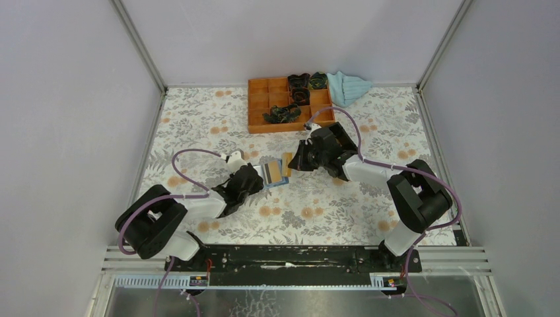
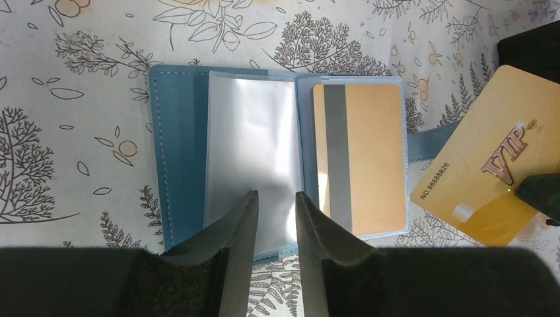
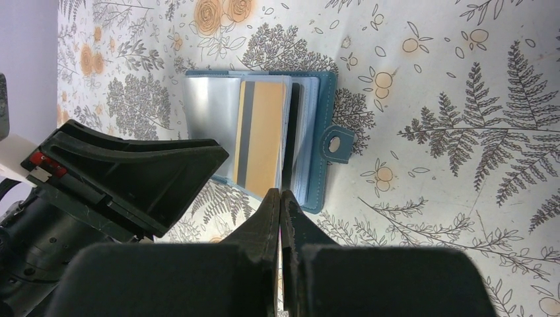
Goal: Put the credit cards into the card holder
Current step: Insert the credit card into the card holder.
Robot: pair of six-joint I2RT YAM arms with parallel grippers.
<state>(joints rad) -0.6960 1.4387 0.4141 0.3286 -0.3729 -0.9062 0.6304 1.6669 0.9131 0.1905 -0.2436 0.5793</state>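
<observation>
My left end effector (image 2: 274, 197) hangs over the near edge of the open card holder (image 2: 177, 152), its matte black fingers a narrow gap apart and clamping nothing I can see. The holder lies flat on the floral tabletop (image 1: 317, 211), showing a stitched teal cover, a glossy clear sleeve (image 2: 251, 142) and a tan card (image 2: 370, 155) with a grey stripe in its right pocket. Just right of it, the gold VIP card (image 2: 485, 148) is pinched at a long edge by my right end effector (image 3: 280, 198), fingers pressed together. The right wrist view shows that card only as a thin line, but reveals the holder's round snap tab (image 3: 337, 144). Farther back sit an orange compartment tray (image 1: 257, 119) and a pale blue cloth (image 1: 350, 86).
</observation>
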